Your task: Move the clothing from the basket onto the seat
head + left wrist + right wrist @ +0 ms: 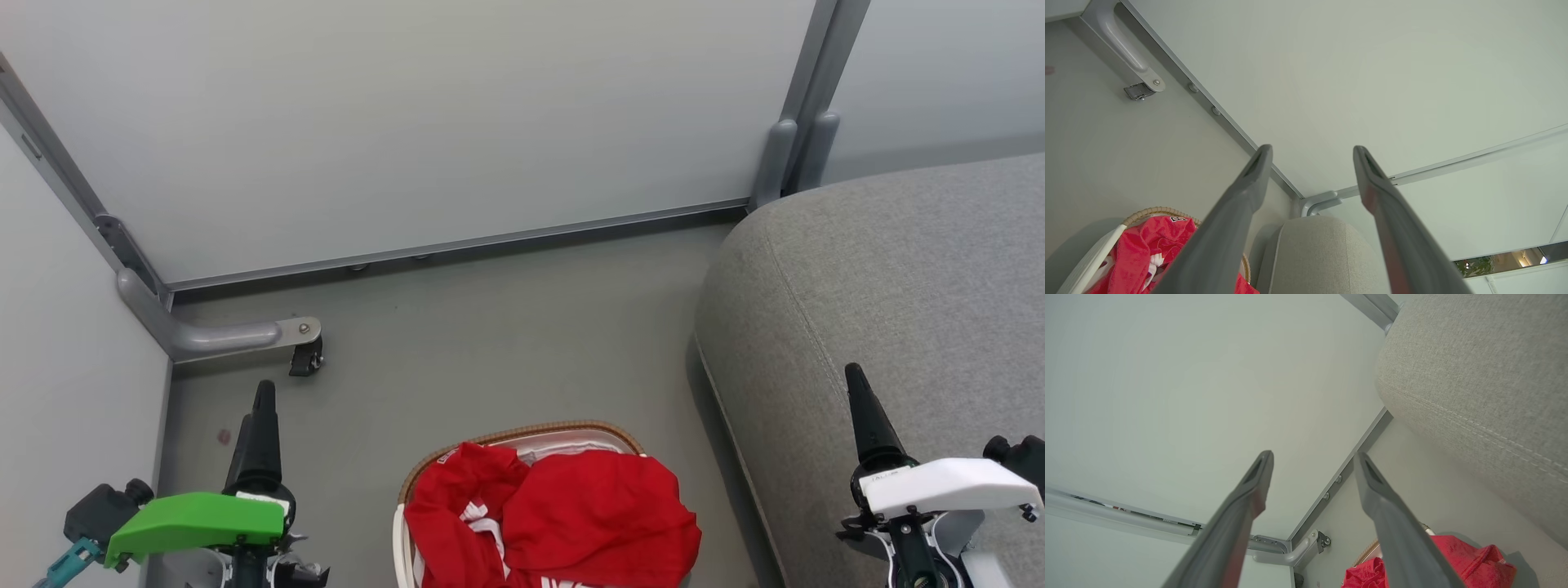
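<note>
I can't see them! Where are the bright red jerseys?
Head view, bottom centre: the bright red jerseys lie in the white brown-rimmed plastic basket on the floor, left of the grey fabric couch seat.

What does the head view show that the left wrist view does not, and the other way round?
Head view: the right gripper with its white cover, and the green cover on the left arm. Left wrist view: the left gripper with fingers wide apart, and a narrow gap with lights and plants. Both: the red clothing in the basket, the grey seat, the floor.
</note>
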Available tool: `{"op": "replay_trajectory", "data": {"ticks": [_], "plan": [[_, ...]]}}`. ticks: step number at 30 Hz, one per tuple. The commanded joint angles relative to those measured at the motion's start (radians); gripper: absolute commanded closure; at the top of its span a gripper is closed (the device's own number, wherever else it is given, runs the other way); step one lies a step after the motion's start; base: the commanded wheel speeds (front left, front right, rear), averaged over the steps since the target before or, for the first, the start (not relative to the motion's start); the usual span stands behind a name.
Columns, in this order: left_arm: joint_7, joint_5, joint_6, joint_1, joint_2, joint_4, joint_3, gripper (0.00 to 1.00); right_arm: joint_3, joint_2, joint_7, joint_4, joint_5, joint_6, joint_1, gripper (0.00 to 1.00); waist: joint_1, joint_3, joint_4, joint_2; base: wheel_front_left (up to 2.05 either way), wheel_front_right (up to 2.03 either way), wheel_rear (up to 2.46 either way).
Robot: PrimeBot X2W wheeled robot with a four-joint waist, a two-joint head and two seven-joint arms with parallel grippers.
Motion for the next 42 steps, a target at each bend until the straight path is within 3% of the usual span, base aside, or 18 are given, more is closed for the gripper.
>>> {"op": "replay_trajectory", "data": {"ticks": [1,19,42], "plan": [[-0.011,0.051,0.006,-0.011,0.007,-0.025,-0.007,0.0,0.002,-0.008,-0.013,-0.025,-0.052,0.0,0.002,0.0,0.0,-0.001,0.001,0.0,0.0,0.0,0.0],[-0.069,0.391,0.038,0.023,0.009,-0.05,-0.061,0.0,0.02,-0.011,-0.072,-0.032,-0.385,0.0,0.021,0.0,0.0,-0.007,0.004,0.0,0.0,0.0,0.0],[-0.132,0.643,0.052,0.061,0.011,0.023,-0.086,0.0,0.057,-0.013,-0.135,-0.001,-0.667,0.0,0.034,0.0,0.0,-0.006,0.007,0.0,0.0,0.0,0.0]]}}
